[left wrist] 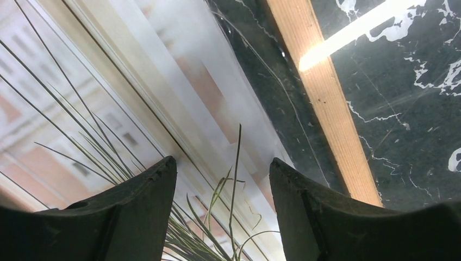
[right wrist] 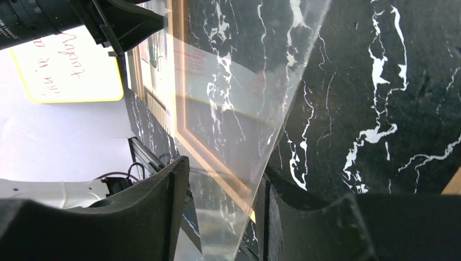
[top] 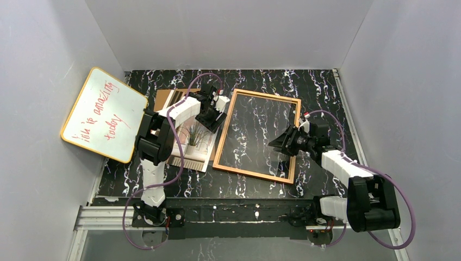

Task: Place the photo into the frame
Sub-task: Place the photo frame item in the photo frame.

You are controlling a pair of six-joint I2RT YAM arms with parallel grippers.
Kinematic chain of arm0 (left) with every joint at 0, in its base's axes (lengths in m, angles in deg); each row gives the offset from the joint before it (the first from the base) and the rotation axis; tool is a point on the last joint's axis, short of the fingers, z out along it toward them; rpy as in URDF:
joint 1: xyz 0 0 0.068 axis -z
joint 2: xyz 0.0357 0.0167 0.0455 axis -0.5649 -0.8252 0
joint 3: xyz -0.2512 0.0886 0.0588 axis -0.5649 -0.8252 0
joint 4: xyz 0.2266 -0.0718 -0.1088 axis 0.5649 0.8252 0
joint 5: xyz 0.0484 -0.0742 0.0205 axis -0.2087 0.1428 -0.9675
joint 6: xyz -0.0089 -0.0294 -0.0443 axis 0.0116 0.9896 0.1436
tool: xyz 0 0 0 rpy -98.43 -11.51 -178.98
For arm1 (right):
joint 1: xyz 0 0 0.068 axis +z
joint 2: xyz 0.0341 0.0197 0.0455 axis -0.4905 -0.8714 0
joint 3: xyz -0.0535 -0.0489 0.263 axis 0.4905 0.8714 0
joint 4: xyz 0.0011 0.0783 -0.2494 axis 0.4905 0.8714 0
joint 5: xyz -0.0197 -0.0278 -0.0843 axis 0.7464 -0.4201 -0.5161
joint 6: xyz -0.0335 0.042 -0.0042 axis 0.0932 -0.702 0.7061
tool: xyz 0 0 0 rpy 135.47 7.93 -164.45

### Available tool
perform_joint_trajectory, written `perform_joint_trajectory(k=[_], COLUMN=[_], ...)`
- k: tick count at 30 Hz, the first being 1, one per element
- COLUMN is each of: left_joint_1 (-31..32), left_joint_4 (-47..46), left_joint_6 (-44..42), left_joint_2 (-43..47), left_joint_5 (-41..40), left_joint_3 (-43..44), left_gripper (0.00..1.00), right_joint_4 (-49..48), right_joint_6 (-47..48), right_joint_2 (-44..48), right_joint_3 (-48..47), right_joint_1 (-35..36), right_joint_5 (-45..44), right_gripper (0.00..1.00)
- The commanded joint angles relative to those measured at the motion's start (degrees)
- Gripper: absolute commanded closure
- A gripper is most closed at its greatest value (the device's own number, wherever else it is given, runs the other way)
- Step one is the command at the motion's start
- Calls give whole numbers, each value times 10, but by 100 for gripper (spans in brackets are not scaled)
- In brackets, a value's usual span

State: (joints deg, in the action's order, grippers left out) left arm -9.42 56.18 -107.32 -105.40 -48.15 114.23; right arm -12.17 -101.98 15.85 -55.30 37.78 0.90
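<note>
The photo [top: 193,142], a print of a spiky plant by a window, lies face up left of the frame [top: 269,95], a thin orange-brown rectangle flat on the black marbled table. My left gripper [top: 213,118] hovers over the photo's right edge. In the left wrist view it is open [left wrist: 223,163], with the photo [left wrist: 108,81] below and the frame's rail [left wrist: 331,119] to the right. My right gripper [top: 277,144] is inside the frame's opening. In the right wrist view it is open [right wrist: 225,168], and a tilted clear sheet [right wrist: 244,81] passes between the fingers.
A yellow-edged whiteboard [top: 103,114] with red writing leans against the left wall. A brown backing board [top: 166,98] lies behind the photo, partly under my left arm. Grey walls close in the table on three sides.
</note>
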Motion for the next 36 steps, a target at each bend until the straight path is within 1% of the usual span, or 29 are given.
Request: perform_joint_trajectory(k=[1, 4, 5, 7, 10, 11, 16, 18, 20, 23, 25, 27, 31, 36], left_joint_1=[15, 16, 16, 17, 17, 17, 17, 17, 17, 17, 16, 15, 14, 13], left_joint_4=[38, 38, 38, 38, 37, 37, 35, 34, 34, 34, 34, 34, 34, 34], left_joint_6=[7, 8, 8, 8, 8, 7, 8, 8, 8, 9, 9, 9, 10, 10], left_joint_2=[11, 12, 13, 14, 15, 16, 17, 18, 19, 20, 19, 17, 13, 11], left_joint_5=[22, 23, 24, 23, 21, 21, 14, 13, 12, 6, 2, 0, -3, -5], left_joint_3=[-19, -20, -20, -21, -19, -18, -17, -18, -17, -10, -4, 3, 13, 15], left_gripper=[39, 39, 39, 39, 39, 39, 39, 39, 39, 39, 39, 39, 39, 39], right_joint_4=[-75, -97, -103, -113, -111, -99, -27, -40, -50, -26, 15, 31, 33, 73], right_joint_6=[-11, -13, -13, -6, 14, 28, 65, 81, 83, 86, 103, 107, 100, 111], right_joint_2=[-13, -33, -38, -47, -66, -73, -85, -71, -46, -23, -24, -28, -35, -45], right_joint_3=[18, 21, 21, 19, 2, -6, -39, -35, -26, -31, -48, -54, -53, -63], right_joint_1=[1, 1, 1, 2, 1, 1, 1, 1, 1, 0, -2, -6, -19, -34], right_joint_5=[23, 21, 19, 14, 17, 17, -13, 6, 3, -45, -70, -80, -64, -41], right_gripper=[47, 49, 51, 63, 92, 99, 99, 99, 99, 99, 99, 99, 99, 99])
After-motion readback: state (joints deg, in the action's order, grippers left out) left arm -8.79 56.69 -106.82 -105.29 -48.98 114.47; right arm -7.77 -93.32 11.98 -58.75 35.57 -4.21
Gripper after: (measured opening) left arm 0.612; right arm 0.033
